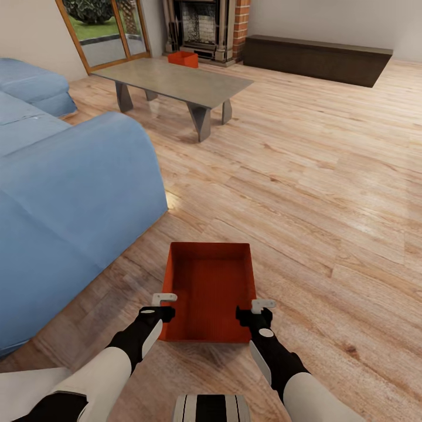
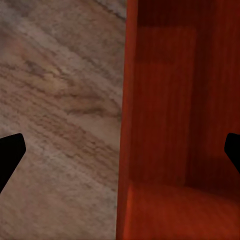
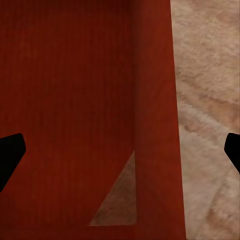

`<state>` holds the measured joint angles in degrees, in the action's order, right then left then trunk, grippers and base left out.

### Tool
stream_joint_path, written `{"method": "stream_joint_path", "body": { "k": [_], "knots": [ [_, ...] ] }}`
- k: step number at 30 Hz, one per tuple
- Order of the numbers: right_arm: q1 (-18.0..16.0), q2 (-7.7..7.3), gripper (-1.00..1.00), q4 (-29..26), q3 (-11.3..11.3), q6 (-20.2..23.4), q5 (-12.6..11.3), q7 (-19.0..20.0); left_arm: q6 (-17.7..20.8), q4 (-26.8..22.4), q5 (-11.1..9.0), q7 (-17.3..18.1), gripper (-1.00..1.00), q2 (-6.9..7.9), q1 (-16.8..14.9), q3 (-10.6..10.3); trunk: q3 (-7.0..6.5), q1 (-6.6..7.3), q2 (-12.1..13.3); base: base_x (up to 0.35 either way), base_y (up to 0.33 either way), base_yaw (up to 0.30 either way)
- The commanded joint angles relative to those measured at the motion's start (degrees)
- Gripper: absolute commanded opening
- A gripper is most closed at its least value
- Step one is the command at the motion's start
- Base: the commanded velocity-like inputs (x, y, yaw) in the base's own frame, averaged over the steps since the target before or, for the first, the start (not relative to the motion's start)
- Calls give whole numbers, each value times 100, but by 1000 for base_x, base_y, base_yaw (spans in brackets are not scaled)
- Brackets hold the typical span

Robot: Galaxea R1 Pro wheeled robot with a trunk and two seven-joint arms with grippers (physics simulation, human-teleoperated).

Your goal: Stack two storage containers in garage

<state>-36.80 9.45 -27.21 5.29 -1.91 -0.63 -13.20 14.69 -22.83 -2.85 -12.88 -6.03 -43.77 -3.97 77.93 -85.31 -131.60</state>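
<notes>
One red-orange open-top storage container (image 1: 211, 290) lies on the light wood floor just ahead of me in the living room. My left gripper (image 1: 166, 306) stands open over its left wall (image 2: 126, 100), one finger (image 2: 10, 152) outside and the other inside. Over the right wall (image 3: 155, 100) my right gripper (image 1: 258, 309) is open in the same way, with a dark fingertip (image 3: 10, 155) inside the bin. Neither pair of fingers touches the wall. The second storage container (image 1: 183, 58) sits far off on the floor by the brick fireplace (image 1: 208, 26), behind the low grey table (image 1: 176, 79).
A blue sofa (image 1: 64, 199) fills the left side, close to the near container. A dark low cabinet (image 1: 316, 58) runs along the far wall. A glass door with an orange frame (image 1: 102, 29) is at the back left. Open wood floor (image 1: 328, 193) spreads to the right.
</notes>
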Motion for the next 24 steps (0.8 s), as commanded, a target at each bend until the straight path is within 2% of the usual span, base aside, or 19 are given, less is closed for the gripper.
{"method": "stream_joint_path", "body": {
  "k": [1, 24],
  "knots": [
    [-3, -7, 100, 5, 33, -11, -7, -42, 34, -11, -31, -39, 100, 4, 0, -41, 3, 1, -1, 0, 0, 0],
    [-4, -25, 100, 13, 25, -11, -7, -58, 34, -11, -31, -39, 100, 6, 0, -34, 3, 1, -1, 0, 0, 0]
  ]
}}
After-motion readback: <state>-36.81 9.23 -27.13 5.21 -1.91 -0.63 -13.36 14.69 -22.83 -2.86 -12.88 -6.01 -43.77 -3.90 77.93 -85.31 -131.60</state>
